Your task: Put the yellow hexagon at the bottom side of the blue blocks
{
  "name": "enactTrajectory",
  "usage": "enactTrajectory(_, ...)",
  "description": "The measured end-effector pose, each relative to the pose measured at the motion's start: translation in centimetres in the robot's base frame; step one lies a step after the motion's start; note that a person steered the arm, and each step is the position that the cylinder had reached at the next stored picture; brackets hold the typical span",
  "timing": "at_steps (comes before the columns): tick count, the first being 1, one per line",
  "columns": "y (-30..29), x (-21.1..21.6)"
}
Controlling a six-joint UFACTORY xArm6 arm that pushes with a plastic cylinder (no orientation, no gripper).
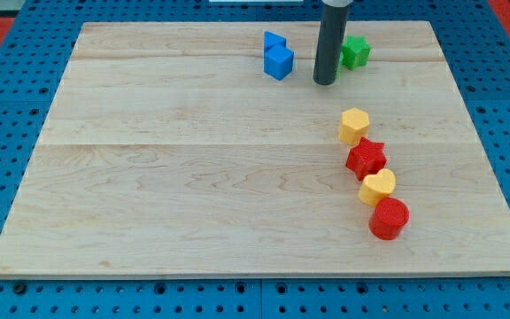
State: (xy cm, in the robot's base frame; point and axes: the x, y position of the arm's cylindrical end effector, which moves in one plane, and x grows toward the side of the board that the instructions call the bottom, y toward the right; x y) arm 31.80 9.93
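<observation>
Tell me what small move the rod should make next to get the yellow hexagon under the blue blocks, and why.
Probably swing my tip to the view's right and down, to the right of the yellow hexagon. My tip sits between the blue blocks and the green block, above the hexagon; the hexagon must be pushed left and up.

Yellow hexagon (354,126), blue blocks (277,56), pale wooden board (193,177)

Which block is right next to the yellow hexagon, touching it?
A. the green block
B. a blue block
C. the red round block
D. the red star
D: the red star sits just below the yellow hexagon, edge to edge, while my tip is up between the blue blocks and the green block.
</observation>
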Motion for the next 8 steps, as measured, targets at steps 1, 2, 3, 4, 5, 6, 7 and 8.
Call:
enactTrajectory(1,3.4,2.0)
enactTrajectory(2,7.6,5.8)
enactTrajectory(3,6.2,10.0)
enactTrajectory(4,4.1,11.8)
enactTrajectory(5,-0.7,10.5)
enactTrajectory(6,-0.1,8.7)
enactTrajectory(7,1.8,7.7)
enactTrajectory(8,1.8,7.4)
